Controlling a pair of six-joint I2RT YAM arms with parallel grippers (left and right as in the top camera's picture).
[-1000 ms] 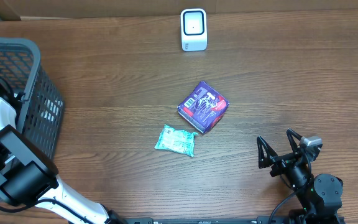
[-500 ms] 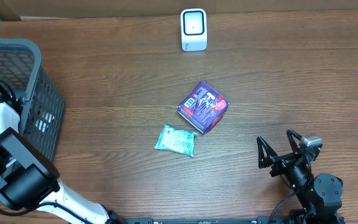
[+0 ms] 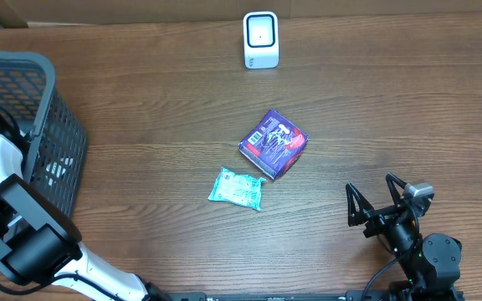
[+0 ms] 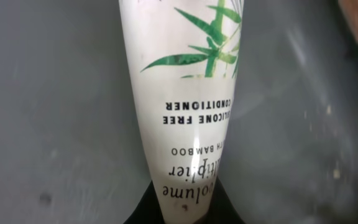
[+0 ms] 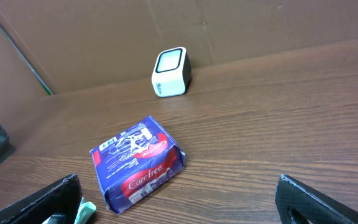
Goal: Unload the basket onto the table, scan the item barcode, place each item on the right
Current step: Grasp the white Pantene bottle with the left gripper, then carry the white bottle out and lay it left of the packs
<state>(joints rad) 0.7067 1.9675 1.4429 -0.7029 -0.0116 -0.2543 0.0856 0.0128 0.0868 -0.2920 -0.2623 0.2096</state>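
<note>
Your left gripper, inside the basket, is clamped on a white tube's narrow end; the tube runs straight away from the fingers. The scanner stands well apart at the table's far edge. Your right gripper is spread wide, empty. No barcode shows; the tube's far end is cut off.

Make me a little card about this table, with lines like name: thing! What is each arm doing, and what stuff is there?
Left end effector: shut on a white conditioner tube, down in the grey basket
Right end effector: open, holding nothing
Scanner: upright at the far edge of the table
Purple box: mid-table, white label on top
Teal packet: lying just in front of the box
Scanning: nothing is at the scanner yet
</note>
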